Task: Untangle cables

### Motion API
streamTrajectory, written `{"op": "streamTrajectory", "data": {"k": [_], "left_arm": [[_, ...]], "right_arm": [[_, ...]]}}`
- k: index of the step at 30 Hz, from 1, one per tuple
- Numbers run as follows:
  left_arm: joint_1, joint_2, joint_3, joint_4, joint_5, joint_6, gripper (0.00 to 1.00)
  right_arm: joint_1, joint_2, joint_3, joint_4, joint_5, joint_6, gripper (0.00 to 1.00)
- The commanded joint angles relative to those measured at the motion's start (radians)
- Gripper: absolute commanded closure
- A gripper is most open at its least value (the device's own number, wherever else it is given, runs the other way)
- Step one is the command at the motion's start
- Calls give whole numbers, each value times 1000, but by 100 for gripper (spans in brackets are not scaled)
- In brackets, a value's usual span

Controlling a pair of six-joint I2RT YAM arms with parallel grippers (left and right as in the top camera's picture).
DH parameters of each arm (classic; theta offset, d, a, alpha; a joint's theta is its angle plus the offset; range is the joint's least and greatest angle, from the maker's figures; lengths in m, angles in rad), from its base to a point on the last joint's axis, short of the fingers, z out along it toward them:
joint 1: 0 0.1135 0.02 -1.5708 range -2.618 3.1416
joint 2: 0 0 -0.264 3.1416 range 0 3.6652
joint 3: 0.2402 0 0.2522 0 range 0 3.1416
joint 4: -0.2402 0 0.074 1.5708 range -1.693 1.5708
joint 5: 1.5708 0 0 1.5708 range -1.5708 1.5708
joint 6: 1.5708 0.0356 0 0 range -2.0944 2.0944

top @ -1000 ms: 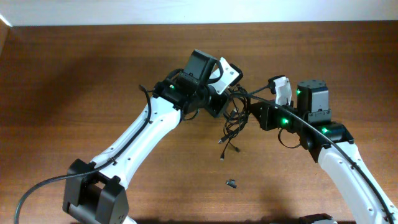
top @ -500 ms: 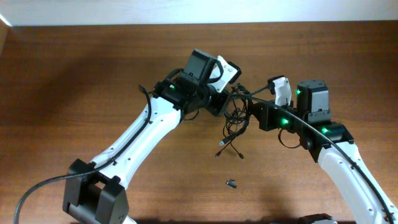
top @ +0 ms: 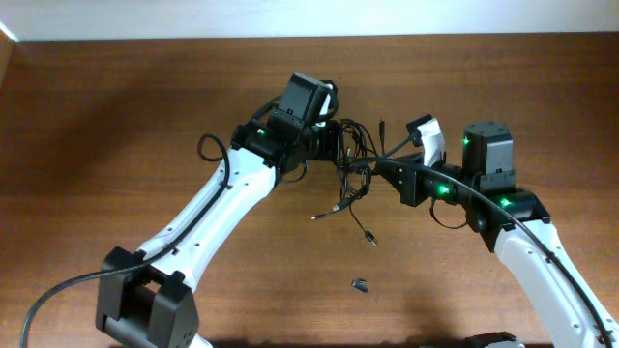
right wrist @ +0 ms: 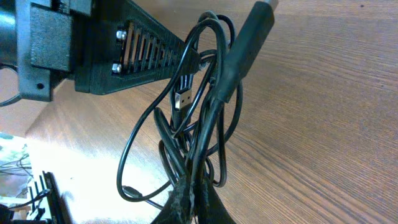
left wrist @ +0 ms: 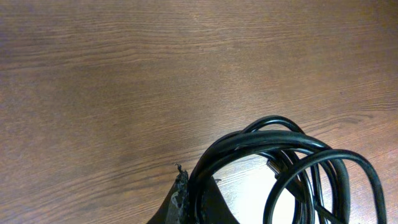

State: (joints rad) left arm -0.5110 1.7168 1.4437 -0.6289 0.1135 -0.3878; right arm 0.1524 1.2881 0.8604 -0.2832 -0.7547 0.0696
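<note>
The cables are a tangle of thin black cords held above the wooden table between my two grippers, with plug ends hanging down toward the table. My left gripper is shut on looped strands of the cables. My right gripper is shut on a bundle of strands, with a thick plug sticking up. The two grippers are close together, the left one just left of the right one.
A tiny dark stubby piece lies on the table below the tangle. The left arm's black housing fills the upper left of the right wrist view. The table's far edge meets a white wall.
The left gripper has moved left and toward the table's far edge, pulling the tangle with it. The hanging plug ends have swung and spread wider. The right gripper shifted slightly left.
</note>
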Motion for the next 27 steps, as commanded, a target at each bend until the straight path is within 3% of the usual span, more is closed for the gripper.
{"op": "streamTrajectory", "data": {"k": [1, 6, 16, 17, 18, 20, 23, 24, 27], "left_arm": [[10, -19, 8, -15, -94, -37, 100], [10, -19, 8, -54, -163, -39, 100], [10, -19, 8, -64, -113, 28, 100], [10, -19, 8, -64, -112, 43, 100], [10, -19, 8, -64, -112, 45, 100], [10, -19, 8, -64, -109, 46, 100], [10, -19, 8, -60, -63, 108, 100], [10, -19, 8, -52, -17, 152, 100], [9, -19, 8, -31, 188, 359, 100]], "right_arm": [[3, 0, 11, 27, -94, -13, 96], [3, 0, 11, 34, -103, -11, 96], [3, 0, 11, 10, 5, -2, 90], [3, 0, 11, 3, 14, -2, 82], [3, 0, 11, -2, 27, -2, 52], [3, 0, 11, -13, 35, -3, 46], [3, 0, 11, -13, 42, -2, 11], [3, 0, 11, -18, 55, -2, 5], [3, 0, 11, -21, 60, -3, 2]]}}
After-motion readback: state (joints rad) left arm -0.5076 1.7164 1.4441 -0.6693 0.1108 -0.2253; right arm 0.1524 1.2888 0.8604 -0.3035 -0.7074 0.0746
